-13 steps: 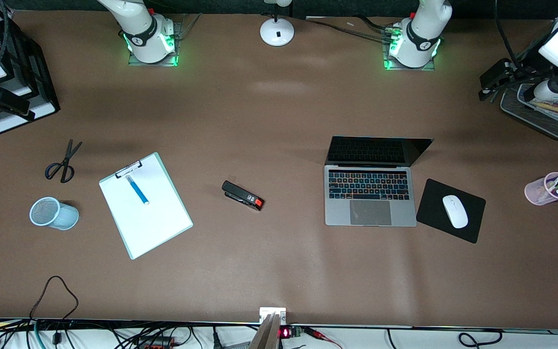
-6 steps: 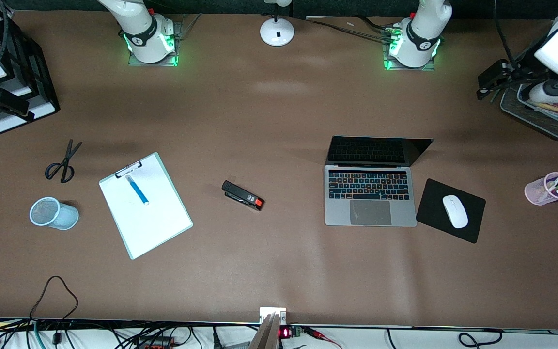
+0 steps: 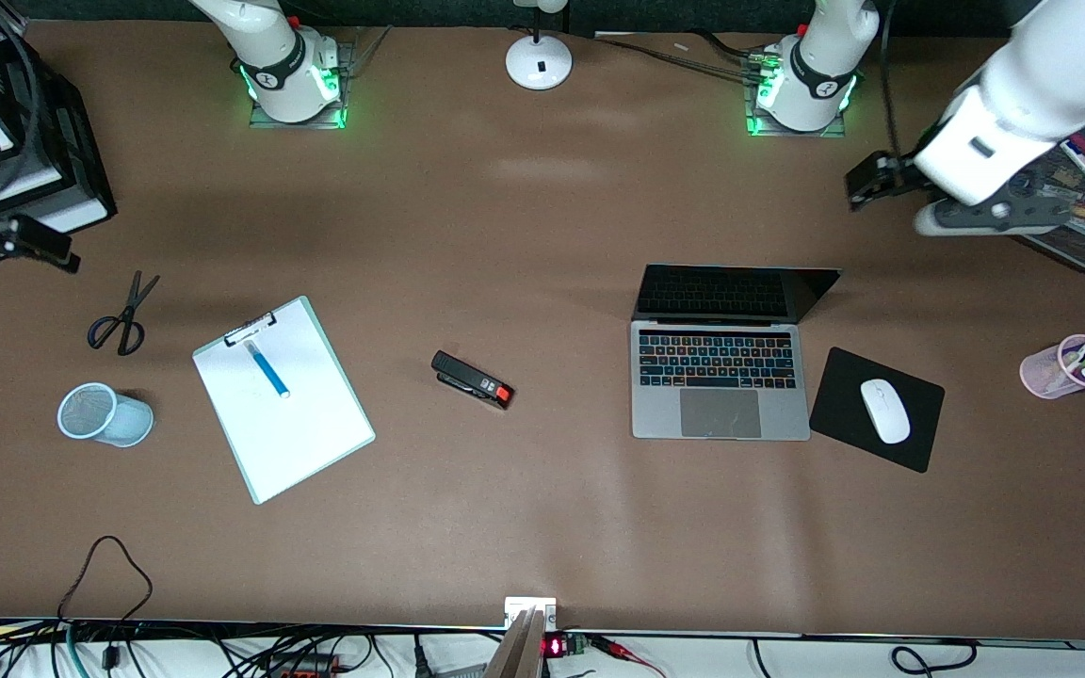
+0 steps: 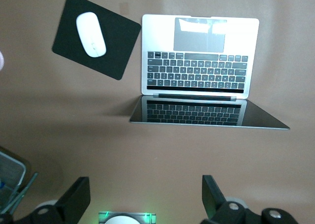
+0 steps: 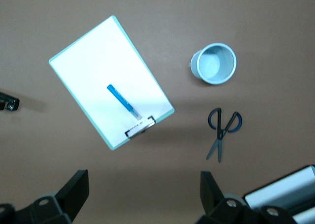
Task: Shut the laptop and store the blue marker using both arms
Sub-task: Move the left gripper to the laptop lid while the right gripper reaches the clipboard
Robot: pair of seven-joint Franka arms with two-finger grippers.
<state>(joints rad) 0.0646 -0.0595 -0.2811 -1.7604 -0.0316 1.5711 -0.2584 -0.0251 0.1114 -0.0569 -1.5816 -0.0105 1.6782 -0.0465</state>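
Observation:
The laptop (image 3: 720, 377) lies open on the table, its dark screen (image 3: 736, 292) raised; it also shows in the left wrist view (image 4: 199, 61). The blue marker (image 3: 267, 368) lies on a white clipboard (image 3: 283, 400) toward the right arm's end, and shows in the right wrist view (image 5: 120, 98). My left gripper (image 3: 867, 181) is open and empty, high over bare table between the laptop and a mesh tray; it also shows in its own wrist view (image 4: 146, 199). My right gripper (image 3: 43, 252) is open and empty, high over the table edge near the scissors, and shows in its own wrist view (image 5: 142, 194).
A black stapler (image 3: 472, 379) lies between clipboard and laptop. Scissors (image 3: 123, 315) and a blue mesh cup (image 3: 105, 414) sit beside the clipboard. A mouse (image 3: 884, 411) on a black pad (image 3: 844, 381), a pink pen cup (image 3: 1070, 365), a marker tray (image 3: 1084, 235), a black rack (image 3: 43, 141) and a lamp base (image 3: 539, 61) also stand here.
The left arm has swung from over the mesh tray toward the laptop, uncovering the tray's markers. The right gripper has shifted a little toward the scissors.

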